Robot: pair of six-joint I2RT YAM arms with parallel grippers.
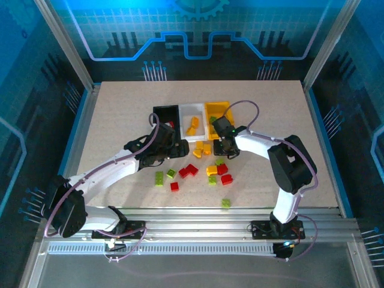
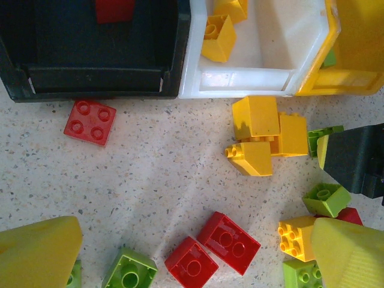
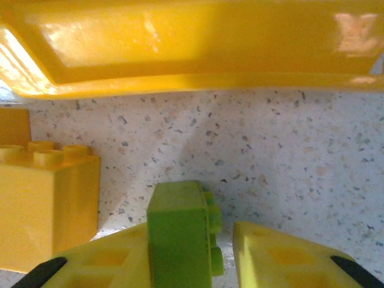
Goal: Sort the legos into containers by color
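Note:
Three containers stand in a row: a black one (image 1: 165, 114), a white one (image 1: 192, 111) and a yellow one (image 1: 217, 109). Red, yellow and green legos lie scattered in front of them. My right gripper (image 3: 198, 252) is low at the table just before the yellow bin (image 3: 192, 42). A green lego (image 3: 179, 228) stands between its fingers, against the left one, with a thin gap to the right one. My left gripper (image 2: 195, 252) hangs open above two upturned red legos (image 2: 231, 240), holding nothing. A red lego (image 2: 114, 9) lies in the black bin (image 2: 96, 78).
Yellow legos (image 2: 264, 132) are piled before the white bin (image 2: 246, 78), which holds more yellow ones. A single red brick (image 2: 90, 122) lies by the black bin. A tall yellow brick (image 3: 48, 204) stands left of my right fingers. A lone green brick (image 1: 225, 203) sits near the front.

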